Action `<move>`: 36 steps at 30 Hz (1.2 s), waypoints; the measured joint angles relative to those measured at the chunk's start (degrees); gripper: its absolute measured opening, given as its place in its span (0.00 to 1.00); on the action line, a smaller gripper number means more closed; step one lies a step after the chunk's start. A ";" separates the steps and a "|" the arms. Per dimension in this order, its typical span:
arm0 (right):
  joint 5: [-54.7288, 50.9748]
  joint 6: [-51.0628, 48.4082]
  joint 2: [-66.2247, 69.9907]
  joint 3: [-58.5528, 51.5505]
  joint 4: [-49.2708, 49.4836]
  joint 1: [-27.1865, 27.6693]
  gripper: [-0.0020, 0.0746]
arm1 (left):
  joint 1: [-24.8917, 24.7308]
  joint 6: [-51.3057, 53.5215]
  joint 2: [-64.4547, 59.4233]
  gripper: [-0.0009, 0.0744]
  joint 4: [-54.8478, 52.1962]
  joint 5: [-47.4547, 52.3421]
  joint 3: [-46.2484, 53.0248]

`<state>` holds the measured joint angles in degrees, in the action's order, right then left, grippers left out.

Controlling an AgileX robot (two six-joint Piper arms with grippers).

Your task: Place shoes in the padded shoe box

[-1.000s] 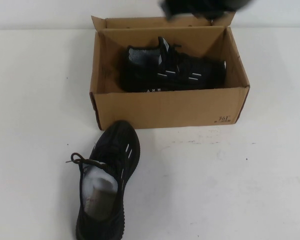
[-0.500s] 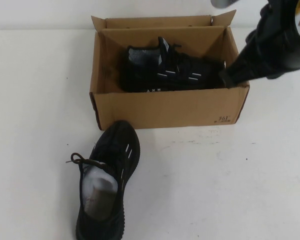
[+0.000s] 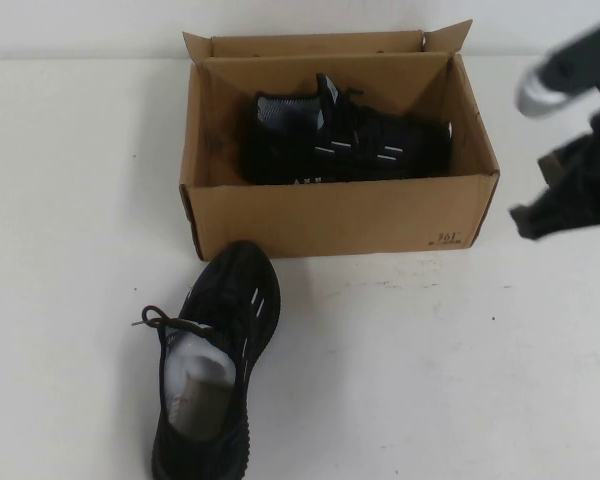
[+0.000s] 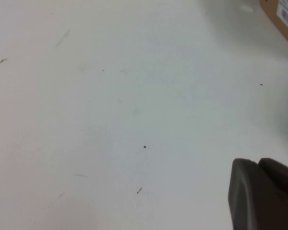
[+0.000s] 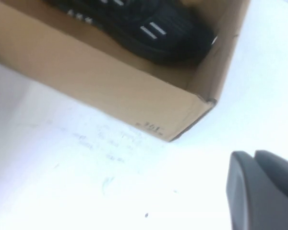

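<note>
the brown cardboard shoe box stands open on the table, flaps up. one black sneaker lies on its side inside it (white dashes showing). the other sneaker rests upright just before the box's front left corner, toe toward it, something pale stuffed inside.

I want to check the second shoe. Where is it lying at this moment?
In the high view, the second shoe lies on the table, outside the box, just in front of its front-left corner, on the robot's left side, toe toward the box.

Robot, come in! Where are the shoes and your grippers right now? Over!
Right gripper beside shoe box, empty. Left gripper over bare table. One shoe boxed; other shoe on table, unobstructed.
</note>
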<state>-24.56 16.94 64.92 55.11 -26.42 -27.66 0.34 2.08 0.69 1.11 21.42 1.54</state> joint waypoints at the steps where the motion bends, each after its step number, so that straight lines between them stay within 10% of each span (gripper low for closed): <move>1: 4.18 0.14 -1.49 -3.00 1.09 1.66 0.02 | 0.00 0.00 0.00 0.01 0.00 0.00 0.00; 15: 32.98 0.39 -31.93 -43.16 5.63 24.33 0.02 | 0.00 0.00 0.00 0.01 0.00 0.00 0.00; 36: 25.00 1.28 -66.91 -56.69 5.52 25.52 0.02 | 0.00 0.00 0.00 0.01 0.00 0.12 0.00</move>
<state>0.44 18.22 -1.99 -1.58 -20.90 -2.14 0.34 2.08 0.69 1.11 21.54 1.54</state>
